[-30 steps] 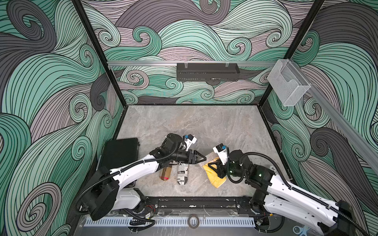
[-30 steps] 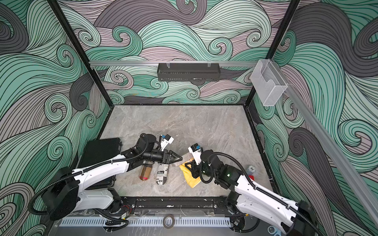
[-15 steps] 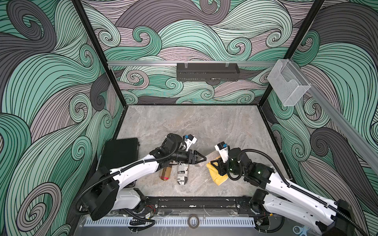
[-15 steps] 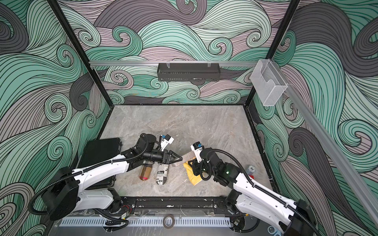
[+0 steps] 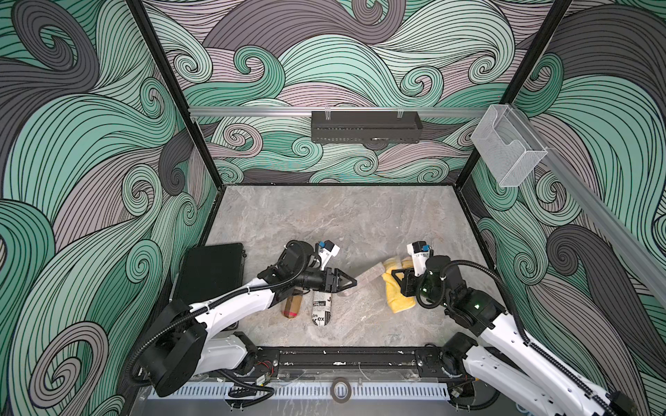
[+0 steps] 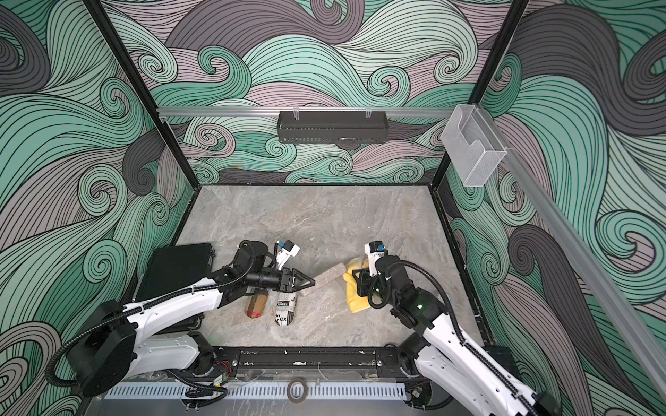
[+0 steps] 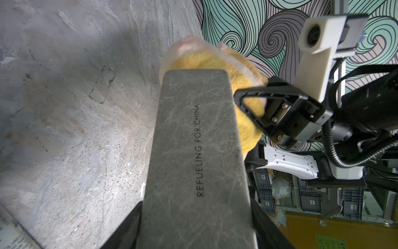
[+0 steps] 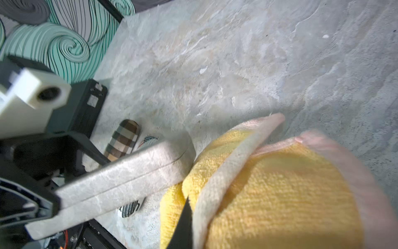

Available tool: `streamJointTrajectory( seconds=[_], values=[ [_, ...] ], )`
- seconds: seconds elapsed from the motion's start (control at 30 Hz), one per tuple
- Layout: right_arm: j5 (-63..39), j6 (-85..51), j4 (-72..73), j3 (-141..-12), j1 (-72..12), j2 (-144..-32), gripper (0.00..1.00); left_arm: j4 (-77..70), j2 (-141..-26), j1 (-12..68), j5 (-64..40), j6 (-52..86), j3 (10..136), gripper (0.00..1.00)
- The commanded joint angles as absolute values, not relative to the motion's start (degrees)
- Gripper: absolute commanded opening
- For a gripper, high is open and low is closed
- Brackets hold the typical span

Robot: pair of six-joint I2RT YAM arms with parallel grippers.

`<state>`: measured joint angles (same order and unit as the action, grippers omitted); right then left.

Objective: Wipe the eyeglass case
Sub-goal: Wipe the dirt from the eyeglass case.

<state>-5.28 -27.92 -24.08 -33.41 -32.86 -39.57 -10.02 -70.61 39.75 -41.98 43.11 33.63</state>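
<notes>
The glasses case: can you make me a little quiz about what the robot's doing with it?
1. True or false: the left end effector holds the yellow cloth.
2. What is printed on the grey case? A) REFUELING FOR CHINA B) HANDLE WITH CARE C) nothing
3. How many other glasses cases lie on the table?
Key: 1 false, the right end effector holds it. 2 A. 3 two: the checked case, the newsprint case.

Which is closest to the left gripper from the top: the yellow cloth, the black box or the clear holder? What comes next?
Measured in a top view from the left gripper, which holds the grey case:
1. Cloth: just to its right, at the case's far end.
2. Black box: lying flat at the far left.
3. Clear holder: high up on the right side.
</notes>
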Motion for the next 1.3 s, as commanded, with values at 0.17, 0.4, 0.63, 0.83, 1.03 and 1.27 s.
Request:
streamJointTrajectory(
  seconds=[0.17,0.4,0.63,0.83,1.03,1.27],
  values=[
    [-24.32,-32.95,-16.19,-36.93,-26.44,-35.72,0.00,-17.19,-65.89,38.61,-46.27,41.87,31.52,0.47],
    [-34.03,-40.63,-4.61,-36.75,-24.15,-37.13,0.00,-19.43,-63.57,38.17,-48.05,42.22,29.64,0.47],
    [-35.97,-40.40,-5.80,-37.84,-24.17,-43.69,0.00,-19.91,-60.30,38.22,-48.48,41.88,29.18,0.47],
    [-20.83,-35.69,-21.41,-39.64,-23.69,-45.45,0.00,-19.34,-59.83,38.19,-48.44,41.56,29.18,0.47],
    [-37.39,-39.54,-4.91,-37.47,-23.64,-42.78,0.00,-19.65,-60.25,38.15,-48.60,41.20,29.07,0.47],
    [-40.77,-40.83,-2.42,-37.81,-23.64,-41.72,0.00,-20.83,-61.05,38.16,-49.30,41.43,29.13,0.47]
  ],
)
